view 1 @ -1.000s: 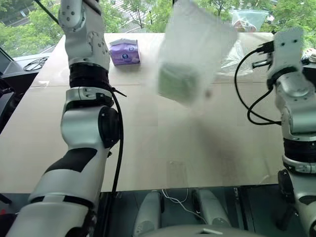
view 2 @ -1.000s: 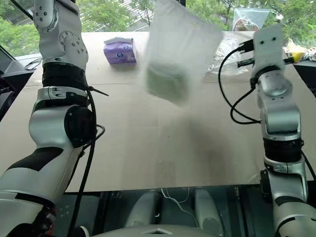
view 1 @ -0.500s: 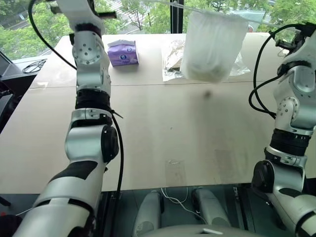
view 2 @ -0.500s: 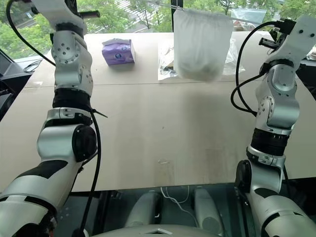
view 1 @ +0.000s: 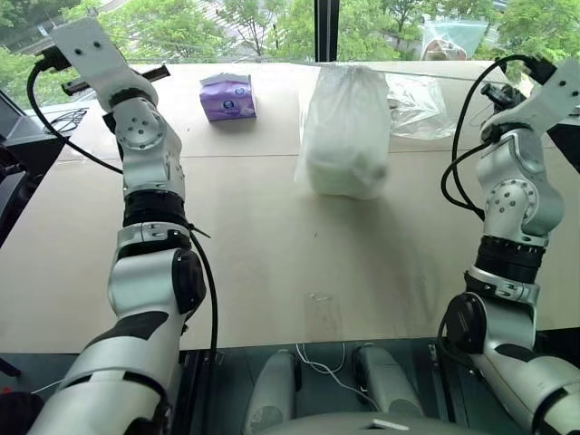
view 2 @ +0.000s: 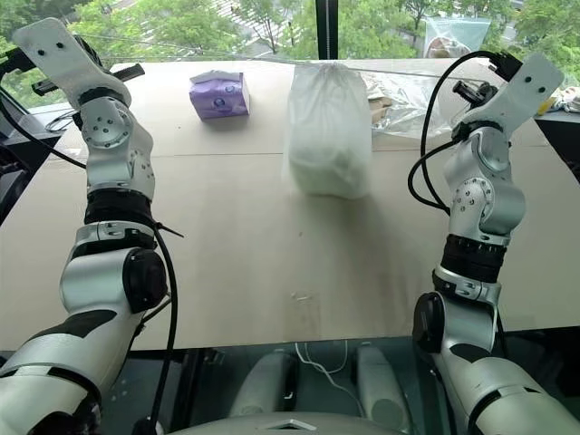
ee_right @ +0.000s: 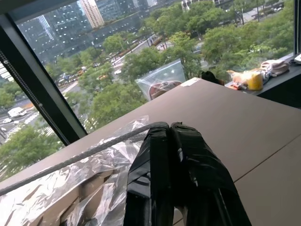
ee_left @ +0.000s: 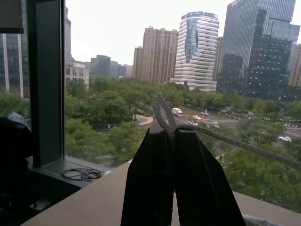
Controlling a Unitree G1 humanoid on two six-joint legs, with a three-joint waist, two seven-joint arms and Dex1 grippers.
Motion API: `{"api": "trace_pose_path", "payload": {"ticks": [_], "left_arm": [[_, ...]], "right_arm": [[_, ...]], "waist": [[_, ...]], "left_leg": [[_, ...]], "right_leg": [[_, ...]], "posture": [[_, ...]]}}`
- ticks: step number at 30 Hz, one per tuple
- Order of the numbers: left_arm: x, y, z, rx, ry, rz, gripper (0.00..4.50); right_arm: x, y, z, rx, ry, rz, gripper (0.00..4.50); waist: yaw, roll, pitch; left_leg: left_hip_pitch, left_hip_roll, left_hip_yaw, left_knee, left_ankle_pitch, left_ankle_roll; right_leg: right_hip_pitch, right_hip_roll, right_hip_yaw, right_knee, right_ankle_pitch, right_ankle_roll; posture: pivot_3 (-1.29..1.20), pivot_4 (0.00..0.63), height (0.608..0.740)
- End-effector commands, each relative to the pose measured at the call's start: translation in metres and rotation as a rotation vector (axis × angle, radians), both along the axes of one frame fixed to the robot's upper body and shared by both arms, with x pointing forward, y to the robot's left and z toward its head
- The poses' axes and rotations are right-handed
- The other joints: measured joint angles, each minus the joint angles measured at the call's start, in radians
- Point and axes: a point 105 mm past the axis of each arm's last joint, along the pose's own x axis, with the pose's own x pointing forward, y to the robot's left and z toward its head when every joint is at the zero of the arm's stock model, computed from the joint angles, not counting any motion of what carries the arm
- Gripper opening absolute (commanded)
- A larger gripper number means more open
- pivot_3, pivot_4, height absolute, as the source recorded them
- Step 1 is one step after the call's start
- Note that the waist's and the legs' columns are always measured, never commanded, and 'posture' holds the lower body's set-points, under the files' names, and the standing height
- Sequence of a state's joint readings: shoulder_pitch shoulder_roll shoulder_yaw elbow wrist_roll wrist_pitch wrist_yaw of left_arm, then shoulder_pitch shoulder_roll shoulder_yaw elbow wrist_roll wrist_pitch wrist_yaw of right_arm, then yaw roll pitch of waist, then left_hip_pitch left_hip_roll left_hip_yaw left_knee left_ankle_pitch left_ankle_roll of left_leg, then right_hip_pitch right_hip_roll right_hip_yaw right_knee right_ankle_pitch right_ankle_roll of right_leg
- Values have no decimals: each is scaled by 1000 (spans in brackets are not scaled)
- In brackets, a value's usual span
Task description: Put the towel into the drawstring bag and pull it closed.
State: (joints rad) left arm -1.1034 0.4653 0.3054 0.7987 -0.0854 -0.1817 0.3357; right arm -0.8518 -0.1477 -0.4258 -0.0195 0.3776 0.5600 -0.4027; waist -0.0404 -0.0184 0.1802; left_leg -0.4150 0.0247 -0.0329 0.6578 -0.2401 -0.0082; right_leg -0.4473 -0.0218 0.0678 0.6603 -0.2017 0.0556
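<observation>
With the towel (view 1: 343, 168) already inside the drawstring bag (view 2: 328, 127) hanging over the desk (view 1: 272, 263), the left claw (ee_left: 172, 136) and right claw (ee_right: 169, 129) each pinch a cord (ee_right: 70, 157), so closing is underway and the next move looks like lowering the bag onto the desk and letting go of the cords.

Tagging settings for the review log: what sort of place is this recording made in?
Probably an upper-floor office or lab in a city: a large wooden table stands against big windows, with high-rise towers and street trees outside.
</observation>
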Motion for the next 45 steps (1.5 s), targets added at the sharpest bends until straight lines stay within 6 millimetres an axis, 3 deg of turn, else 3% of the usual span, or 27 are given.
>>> {"api": "trace_pose_path", "payload": {"ticks": [1, 5, 12, 17, 21, 23, 27, 31, 33, 39, 42, 43, 44, 45], "left_arm": [[-26, 49, 8, -116, -74, 139, 0], [-23, 44, 17, -105, -102, 105, 0], [-37, 56, 48, -38, -181, 151, 0], [-34, 55, 43, -38, -171, 136, 0], [-28, 51, 20, -27, -114, 80, 0], [-33, 48, 12, -26, -125, 11, 0], [-57, 35, 15, 107, -148, -122, 0], [-64, 30, -6, 145, -44, -181, 0], [-58, 19, -18, 143, 15, -253, 0], [-22, -54, -47, 76, 153, -617, 0], [-14, -89, -60, 87, 226, -790, 0], [-13, -97, -66, 75, 251, -833, 0], [-11, -101, -71, 69, 280, -864, 491], [-10, -108, -79, 70, 325, -905, 646]], "right_arm": [[-25, -65, -10, 117, 6, -247, 20], [-21, -52, 8, 87, -66, -178, 20], [-26, -43, 40, 33, -219, -128, 20], [-26, -35, 44, -3, -247, -76, 20], [-21, -8, 22, -96, -150, 146, 20], [-30, 4, 13, -191, -115, 292, 20], [-58, 2, -6, -274, -36, 498, 20], [-70, 3, -30, -268, 61, 633, 20], [-66, 7, -39, -287, 102, 650, 20], [-39, 51, -51, -310, 132, 740, 20], [-27, 69, -52, -344, 121, 754, 20], [-27, 76, -51, -338, 109, 783, 301], [-29, 84, -52, -332, 104, 829, 716], [-32, 90, -55, -347, 108, 870, 1035]], "waist": [[-1, 0, 0], [-3, 0, 0], [-7, 0, 0], [-2, 0, 0], [-2, 0, 0], [-2, 0, 0], [-4, 0, 0], [-4, -1, -1], [-3, -1, -1], [-3, -2, 0], [-4, -2, 0], [-4, -2, 0], [-4, -2, 0], [-4, -2, 0]], "left_leg": [[0, 0, 0, 0, 0, 0], [0, 0, 0, 0, 0, 0], [0, 0, 0, 0, 0, 0], [0, 0, 0, 0, 0, 0], [0, 0, 0, 0, 0, 0], [0, 0, 0, 0, 0, 0], [-1, 0, 0, -1, 0, 0], [1, 0, 1, 0, 0, 0], [3, 0, 0, 1, 0, 0], [12, 3, -1, 13, 2, 2], [18, 3, -1, 13, 2, 2], [18, 3, -1, 12, 2, 2], [17, 2, -1, 11, 2, 2], [17, 2, -1, 10, 2, 2]], "right_leg": [[0, 0, 0, 0, 0, 0], [0, 0, 0, 0, 0, 0], [0, 0, 0, 0, 0, 0], [0, 0, 0, 0, 0, 0], [0, 0, 0, 0, 0, 0], [0, 0, 0, 0, 0, 0], [0, -2, -1, -2, 0, 0], [1, -2, 0, -1, 0, 0], [4, -1, 0, 0, 0, 0], [17, 5, 1, -1, -2, 2], [23, 5, 1, -2, -2, 2], [23, 5, 2, -2, -2, 2], [23, 5, 2, -2, -2, 2], [22, 5, 2, -2, 0, 5]], "posture": [[0, 150, 740], [0, 150, 740], [0, 150, 740], [0, 150, 740], [0, 150, 740], [0, 150, 740], [0, 150, 740], [0, 150, 740], [0, 150, 740], [0, 150, 740], [0, 150, 740], [0, 150, 740], [0, 150, 740], [0, 150, 740]]}}
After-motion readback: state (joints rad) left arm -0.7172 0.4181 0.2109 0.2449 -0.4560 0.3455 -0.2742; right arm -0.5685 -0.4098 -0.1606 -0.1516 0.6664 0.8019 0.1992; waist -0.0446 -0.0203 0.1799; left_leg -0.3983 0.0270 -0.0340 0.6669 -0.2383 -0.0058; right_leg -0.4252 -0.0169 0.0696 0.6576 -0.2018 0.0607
